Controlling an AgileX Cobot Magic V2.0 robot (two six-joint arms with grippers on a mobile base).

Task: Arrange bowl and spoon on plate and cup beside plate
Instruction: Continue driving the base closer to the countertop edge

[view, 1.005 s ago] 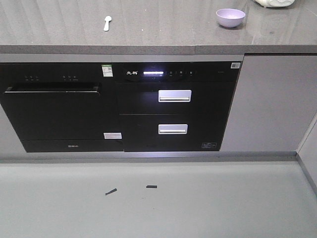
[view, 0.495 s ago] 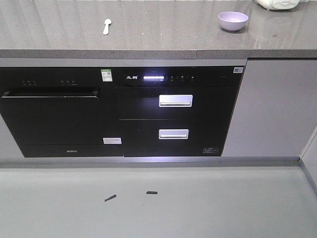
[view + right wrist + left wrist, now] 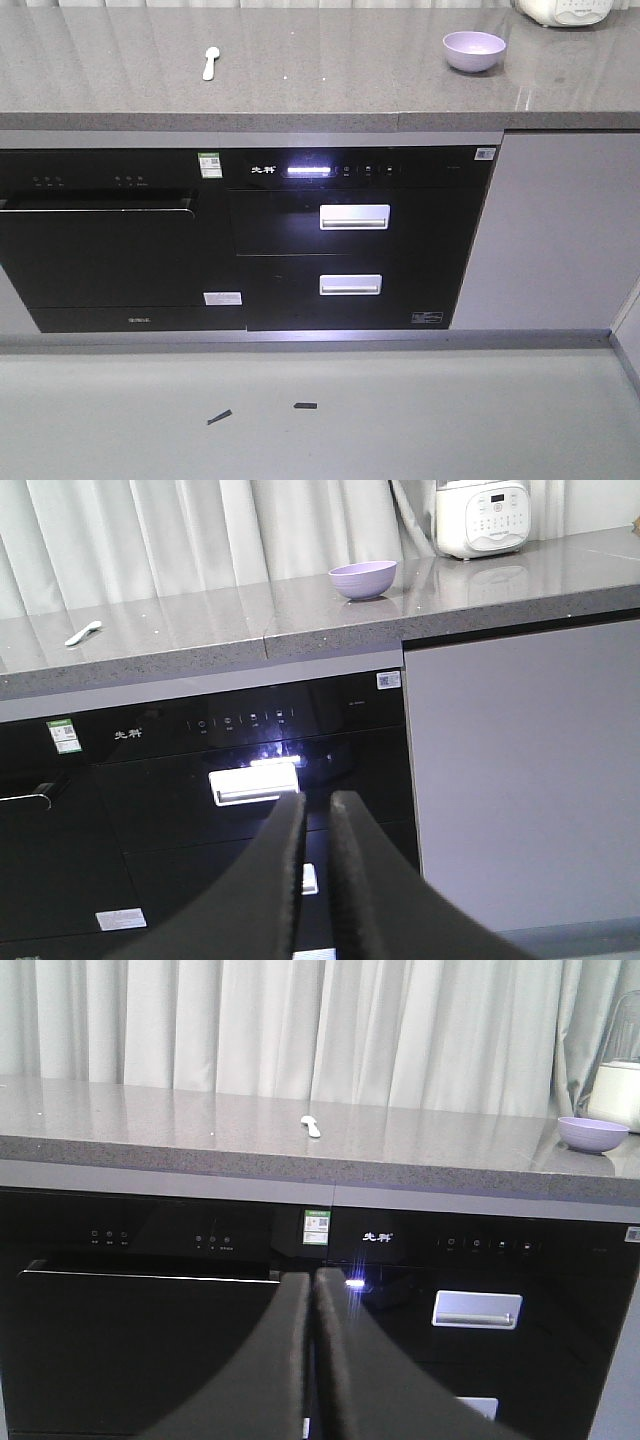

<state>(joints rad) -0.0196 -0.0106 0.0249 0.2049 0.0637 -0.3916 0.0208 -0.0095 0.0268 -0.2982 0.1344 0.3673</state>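
The lavender bowl stands on the grey countertop at the far right, also seen in the left wrist view and the right wrist view. The pale spoon lies on the counter's left part, far from the bowl. The plate and the cup are out of view. My left gripper is shut and empty, hanging in front of the black appliance fronts below counter height. My right gripper is also shut with only a narrow slit between its fingers, holding nothing.
A white rice cooker stands on the counter behind the bowl. Under the counter are a black oven door and two drawers with silver handles. Grey cabinet panel to the right. Two black scraps lie on the floor.
The front view has shifted so the counter and appliances sit lower in the frame and more countertop shows. Bowl and spoon stay where they were on the counter.
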